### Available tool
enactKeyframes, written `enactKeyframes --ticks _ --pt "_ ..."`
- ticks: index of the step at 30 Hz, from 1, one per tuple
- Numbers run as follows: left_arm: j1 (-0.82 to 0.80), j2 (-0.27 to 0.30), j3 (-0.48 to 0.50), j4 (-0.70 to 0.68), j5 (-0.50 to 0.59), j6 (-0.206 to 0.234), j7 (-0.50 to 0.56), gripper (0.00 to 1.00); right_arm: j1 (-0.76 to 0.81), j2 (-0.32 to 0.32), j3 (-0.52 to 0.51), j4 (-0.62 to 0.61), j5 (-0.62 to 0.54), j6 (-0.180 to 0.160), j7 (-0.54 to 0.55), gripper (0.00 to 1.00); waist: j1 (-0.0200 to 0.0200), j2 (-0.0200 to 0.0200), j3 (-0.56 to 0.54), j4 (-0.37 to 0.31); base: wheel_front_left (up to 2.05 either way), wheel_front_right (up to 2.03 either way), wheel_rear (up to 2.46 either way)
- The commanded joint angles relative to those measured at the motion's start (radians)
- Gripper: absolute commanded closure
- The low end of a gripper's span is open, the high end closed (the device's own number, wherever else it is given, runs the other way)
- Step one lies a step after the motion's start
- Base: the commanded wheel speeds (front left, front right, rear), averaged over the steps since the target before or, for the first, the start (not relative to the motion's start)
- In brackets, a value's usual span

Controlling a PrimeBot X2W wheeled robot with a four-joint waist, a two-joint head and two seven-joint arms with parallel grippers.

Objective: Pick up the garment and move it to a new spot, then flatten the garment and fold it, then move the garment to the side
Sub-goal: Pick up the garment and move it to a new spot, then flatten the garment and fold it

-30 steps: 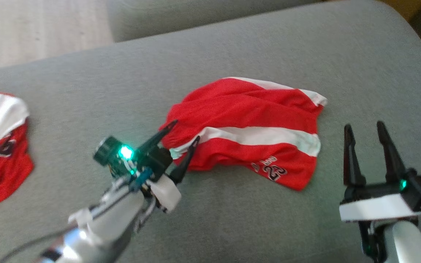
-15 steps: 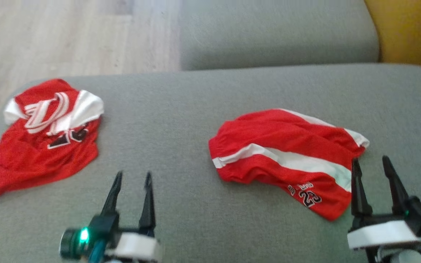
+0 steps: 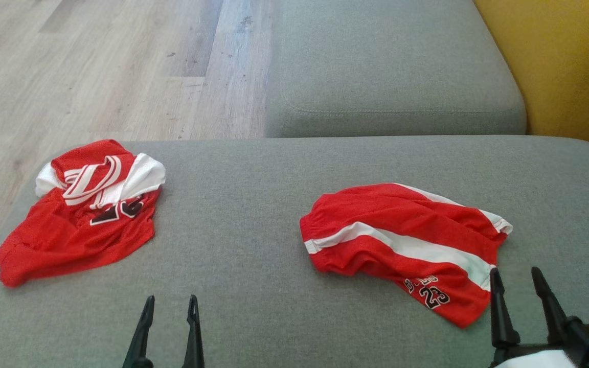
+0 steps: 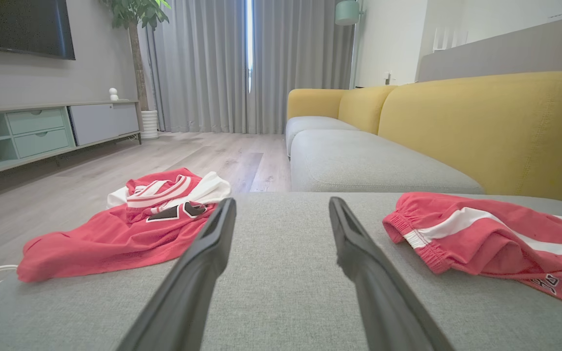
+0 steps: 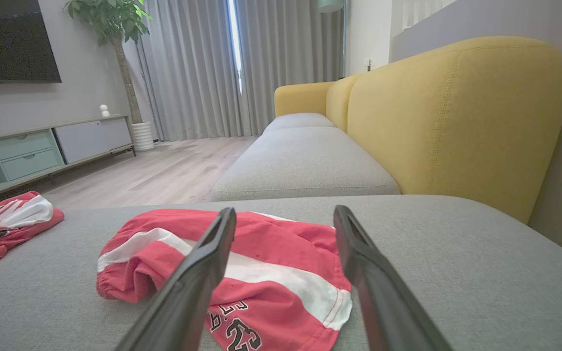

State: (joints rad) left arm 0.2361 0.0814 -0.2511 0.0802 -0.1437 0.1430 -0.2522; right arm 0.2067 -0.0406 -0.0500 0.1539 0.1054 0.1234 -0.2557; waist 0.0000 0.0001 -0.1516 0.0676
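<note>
The garment, a pair of red shorts point(image 3: 402, 240) with a white stripe and a black number print, lies bunched and roughly folded on the grey sofa seat point(image 3: 253, 214), right of centre. My right gripper point(image 3: 515, 273) stands open just before its near right corner, touching nothing. In the right wrist view the shorts point(image 5: 281, 243) lie under and ahead of the open gripper point(image 5: 285, 210). My left gripper point(image 3: 170, 301) is open and empty at the lower left, well apart from the shorts point(image 4: 481, 234). Bare cushion lies ahead of the gripper point(image 4: 282, 202) in the left wrist view.
A second crumpled red and white jersey point(image 3: 80, 225) lies at the seat's left end, near its edge. Another grey cushion point(image 3: 391, 76) adjoins at the back. The yellow backrest point(image 3: 570, 66) rises on the right. Wooden floor point(image 3: 95, 66) lies beyond on the left.
The head camera has swung, bringing more of the jersey and floor into view. My left gripper has drawn back from the shorts' left edge to the lower left. The shorts lie where they were.
</note>
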Motion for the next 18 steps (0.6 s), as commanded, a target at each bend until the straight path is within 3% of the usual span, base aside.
enactKeyframes --ticks 1,18 --pt "-0.040 -0.014 0.045 -0.031 0.018 -0.006 -0.009 0.00 -0.036 -0.010 0.030 -0.029 -0.003 0.007 -0.006 0.00 0.0000 -0.0001 -0.001 0.000 0.00 0.00 0.00" --pt "-0.042 -0.028 0.077 -0.016 0.077 -0.047 -0.009 0.00 -0.018 -0.010 0.089 0.006 -0.044 0.007 -0.006 0.00 0.0000 -0.0001 -0.004 0.000 0.00 0.00 0.00"
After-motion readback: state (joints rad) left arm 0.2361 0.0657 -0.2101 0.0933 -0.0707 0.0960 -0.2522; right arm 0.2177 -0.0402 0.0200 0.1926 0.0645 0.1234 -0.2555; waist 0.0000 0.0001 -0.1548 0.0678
